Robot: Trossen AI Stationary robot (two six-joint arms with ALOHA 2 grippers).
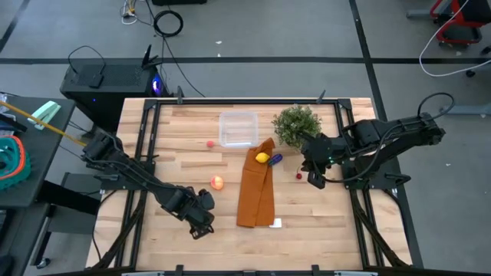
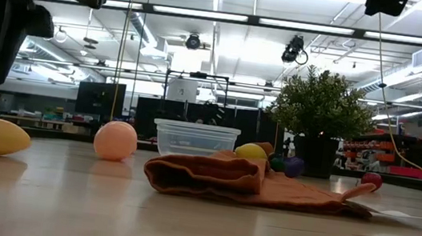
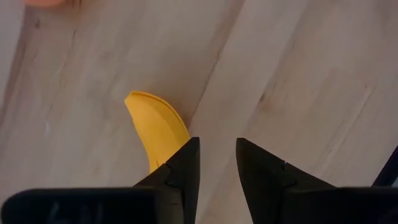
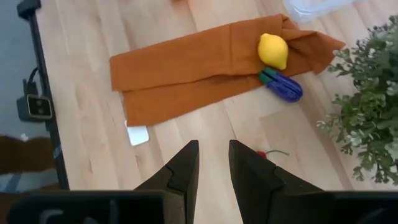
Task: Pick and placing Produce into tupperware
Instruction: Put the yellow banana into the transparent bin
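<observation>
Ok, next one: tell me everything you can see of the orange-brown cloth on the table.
The orange-brown cloth is a long strip of soft-looking fabric lying on the wooden table, folded and rumpled, running from near the clear tupperware toward the table's front edge. A yellow lemon rests on its bunched end; a dark purple-blue piece lies at its edge there. A small white tag sits by the front corner. Neither end effector touches it.

No lettering, brand, number or sign can be read anywhere in these views. A small white tag (image 4: 136, 134) lying on the counter (image 4: 81, 50) beside the orange cloth (image 4: 205, 71) shows a blank face, and the distant shelving in the low view is too far off to read.
</observation>
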